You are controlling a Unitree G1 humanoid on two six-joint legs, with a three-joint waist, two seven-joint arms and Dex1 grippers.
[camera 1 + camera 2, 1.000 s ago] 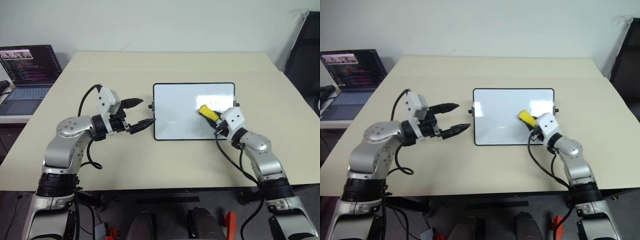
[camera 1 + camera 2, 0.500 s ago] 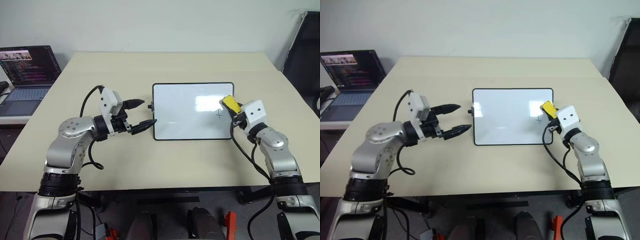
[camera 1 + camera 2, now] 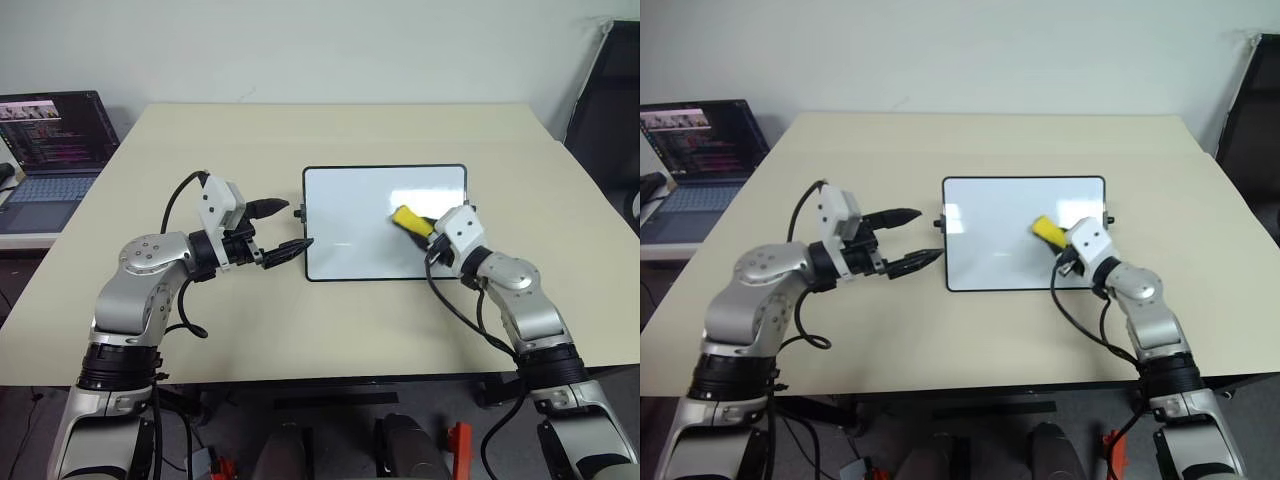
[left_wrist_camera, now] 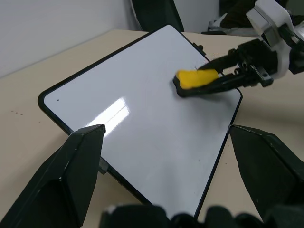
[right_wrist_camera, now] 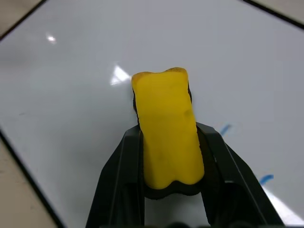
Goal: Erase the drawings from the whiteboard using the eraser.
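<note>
The whiteboard [image 3: 350, 225] lies flat at the table's middle. The yellow-topped eraser [image 3: 408, 220] rests on its right half, and my right gripper [image 3: 420, 228] is shut on it. Beside the eraser, two short blue strokes of the drawings [image 5: 225, 128] show on the board. My left gripper [image 3: 298, 224] is open at the board's left edge, with its fingertips [image 3: 286, 205] on either side of the small black side knob [image 3: 300, 212]. In the left wrist view the eraser [image 4: 195, 79] lies flat on the white surface.
An open laptop [image 3: 55, 140] stands on a side surface at the far left. A dark object [image 3: 610, 100] stands past the table's right edge. Bare table [image 3: 300, 135] lies behind and in front of the board.
My right gripper swept the eraser out to the board's right edge, uncovering a small blue cross, then came back left over that spot. The left arm stayed still.
</note>
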